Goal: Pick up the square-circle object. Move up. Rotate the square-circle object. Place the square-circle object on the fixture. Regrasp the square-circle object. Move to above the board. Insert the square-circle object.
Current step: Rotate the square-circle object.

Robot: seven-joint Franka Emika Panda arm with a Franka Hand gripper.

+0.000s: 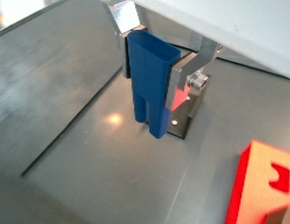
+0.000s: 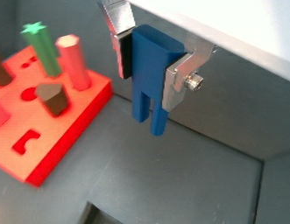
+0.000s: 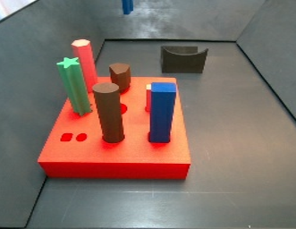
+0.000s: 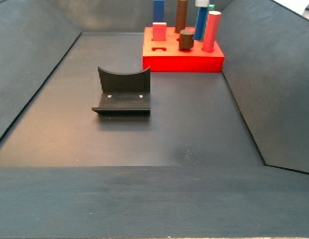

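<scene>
While tall pegs [image 3: 108, 112] fill the board [image 3: 114, 159], the gripper [image 1: 159, 66] clamps the square-circle object [image 1: 150, 83] high above the floor.

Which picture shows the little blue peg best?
Both wrist views show the peg best: close up and whole, hanging upright between the gripper fingers, off the floor. A side view catches only its blue tip at the picture's upper edge. In the remaining side view it is at the top, in front of the board's pegs.
</scene>
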